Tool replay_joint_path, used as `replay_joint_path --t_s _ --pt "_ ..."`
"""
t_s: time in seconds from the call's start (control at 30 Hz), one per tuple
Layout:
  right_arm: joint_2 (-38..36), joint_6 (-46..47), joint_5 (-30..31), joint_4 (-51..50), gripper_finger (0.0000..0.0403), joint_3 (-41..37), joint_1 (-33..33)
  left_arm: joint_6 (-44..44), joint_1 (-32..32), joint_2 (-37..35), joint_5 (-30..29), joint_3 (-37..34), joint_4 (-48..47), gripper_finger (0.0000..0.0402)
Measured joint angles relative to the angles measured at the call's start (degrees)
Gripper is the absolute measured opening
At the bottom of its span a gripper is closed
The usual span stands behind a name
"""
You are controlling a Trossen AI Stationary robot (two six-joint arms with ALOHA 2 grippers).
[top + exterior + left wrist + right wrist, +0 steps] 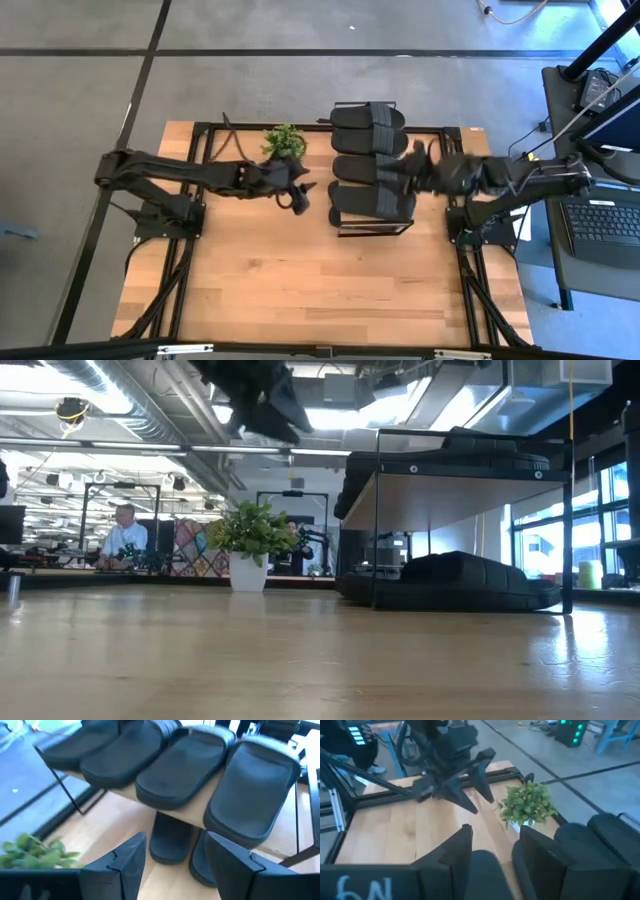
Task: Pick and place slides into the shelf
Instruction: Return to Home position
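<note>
Jaws of the left gripper [300, 196] are partly open and hold nothing. Jaws of the right gripper [408, 163] are open too, also empty. Between the two sets of jaws stands the shelf [375, 231], with four slides [360, 167] on its board and two under it. One small plant [285, 142] stands on the tabletop [300, 280] near the left jaws.
</note>
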Motion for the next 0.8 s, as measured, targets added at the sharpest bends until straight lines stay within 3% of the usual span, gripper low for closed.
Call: replay_joint_path --t_s 0.13,0.3,0.4,0.53,0.8 --pt "-2.8 -3.0 -9.3 0.2 0.0167 0.0 -11.2 1.0 0.0 -3.2 -0.6 0.0 -1.5 0.0195" --pt "-9.0 -3.8 -12.5 0.5 0.0167 -2.8 -21.0 0.8 -0.5 -7.6 -4.6 -0.1 -8.8 0.0195" --pt "-15.3 -2.2 -12.9 1.5 0.0167 -7.9 -22.5 -0.6 -2.3 -11.3 -10.0 -0.1 -12.0 0.0195" --pt "-24.2 0.9 -12.9 6.2 0.0167 -16.4 -22.5 -0.5 -5.7 -17.4 -13.9 -2.5 -9.5 0.0195" --pt "-36.5 2.3 -13.0 11.5 0.0167 -27.0 -22.5 -0.6 -9.9 -29.8 -14.2 -18.3 3.0 0.0195"
